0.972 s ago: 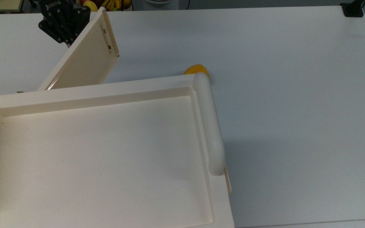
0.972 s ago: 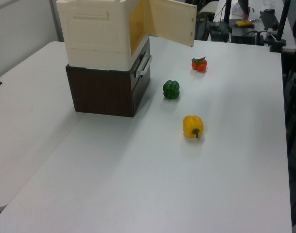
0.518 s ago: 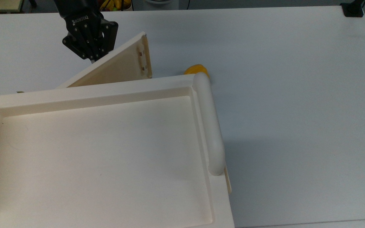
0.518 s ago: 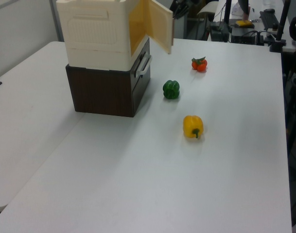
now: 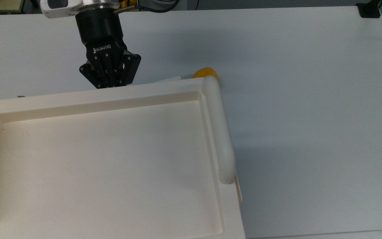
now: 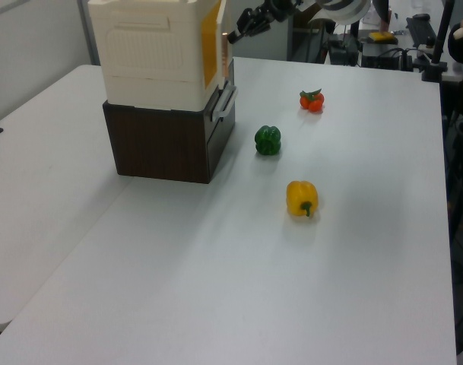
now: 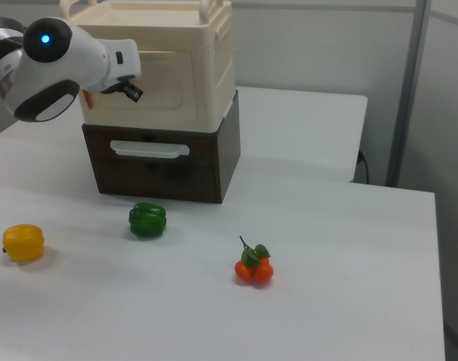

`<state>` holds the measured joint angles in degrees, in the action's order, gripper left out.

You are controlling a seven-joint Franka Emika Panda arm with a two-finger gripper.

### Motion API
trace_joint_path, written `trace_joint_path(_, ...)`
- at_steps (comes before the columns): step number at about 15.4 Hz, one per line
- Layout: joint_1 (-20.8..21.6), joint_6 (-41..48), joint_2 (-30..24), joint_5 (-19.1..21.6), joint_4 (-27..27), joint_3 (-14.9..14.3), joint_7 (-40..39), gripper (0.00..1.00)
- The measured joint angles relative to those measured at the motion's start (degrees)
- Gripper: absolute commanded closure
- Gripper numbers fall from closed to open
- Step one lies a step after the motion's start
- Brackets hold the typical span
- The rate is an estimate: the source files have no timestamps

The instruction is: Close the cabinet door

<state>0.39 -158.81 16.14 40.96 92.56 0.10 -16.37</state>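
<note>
Fingers (image 5: 109, 84) of the gripper meet the cabinet's (image 5: 111, 159) top edge in the top view (open or closed, I cannot tell). The cabinet door (image 6: 223, 47) seems nearly shut against the cabinet front, above the tabletop (image 5: 293, 99).

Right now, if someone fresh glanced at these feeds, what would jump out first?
The gripper pressed up against the front of the cream cabinet, where the door looks nearly or fully shut. Next, the bright produce on the white table in the left view: a green pepper nearest the cabinet, a yellow pepper closer to the camera, and red tomatoes farther back.
</note>
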Motion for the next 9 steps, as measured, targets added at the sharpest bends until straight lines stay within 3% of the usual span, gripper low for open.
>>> trace_joint_path(9, 0.0, -4.9, 4.6, 0.0, -5.2, 2.0, 0.8, 1.00)
